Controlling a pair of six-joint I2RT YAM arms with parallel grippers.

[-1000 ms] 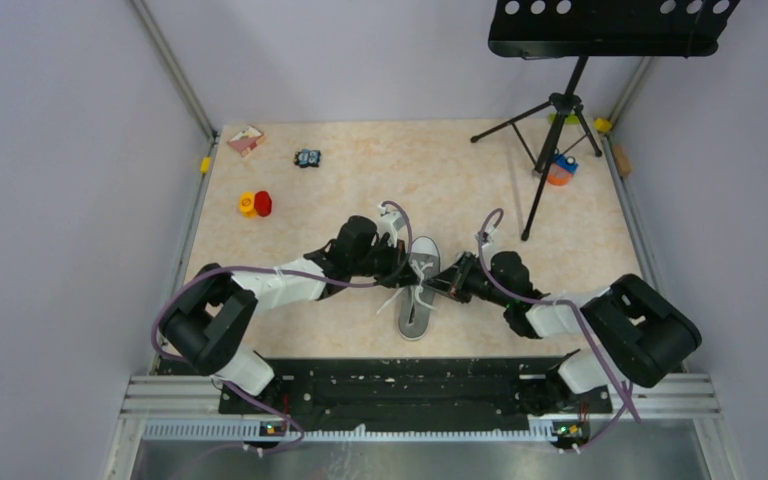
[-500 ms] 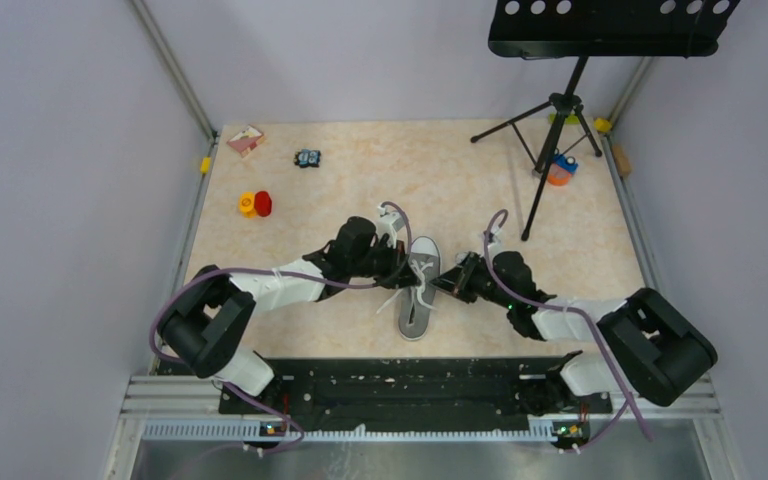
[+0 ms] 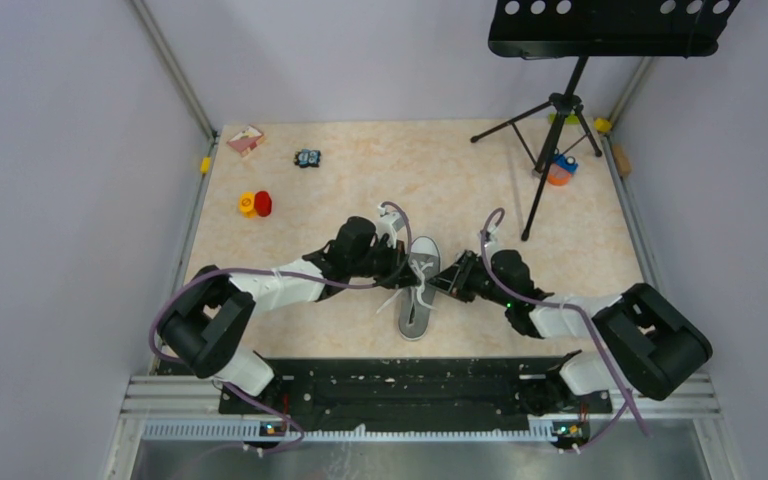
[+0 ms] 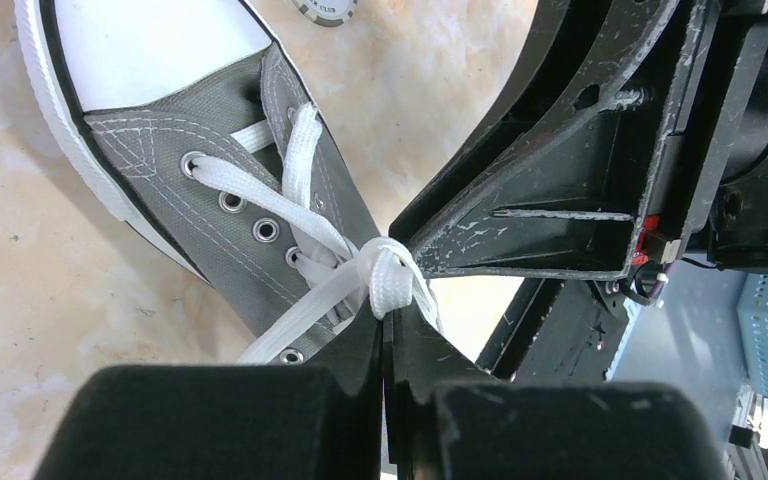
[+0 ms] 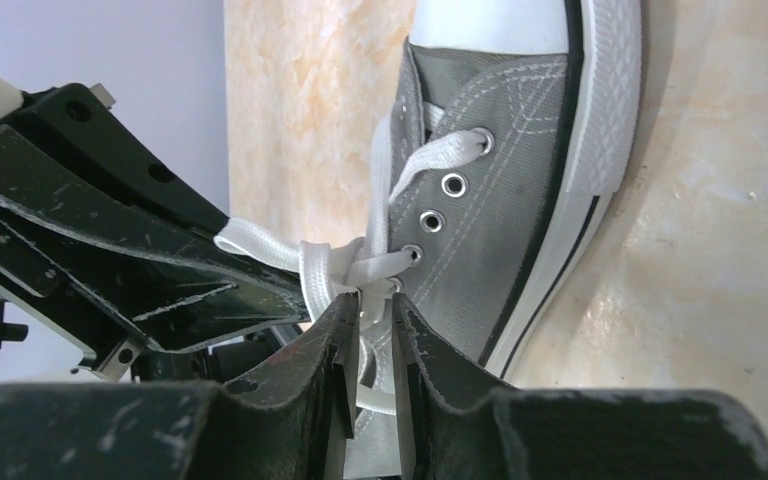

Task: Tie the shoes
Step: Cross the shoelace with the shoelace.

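- Since a second ago the right arm's elbow has shifted slightly outward; the sneaker [image 3: 422,256] stays mid-table between both grippers.
- Only the wrist views show the laces [image 4: 390,285] crossed into a knot over the eyelets.
- Left gripper [image 4: 385,335]: fingers pressed together on a lace strand at the knot.
- Right gripper [image 5: 370,315]: fingers slightly apart, a strand hanging in the gap.
- Overhead alone shows the red and yellow pieces [image 3: 255,204] far left, and a tripod stand [image 3: 560,110] far right.

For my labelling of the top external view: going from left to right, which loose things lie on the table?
yellow piece → red piece → small dark object → grey sneaker → orange object
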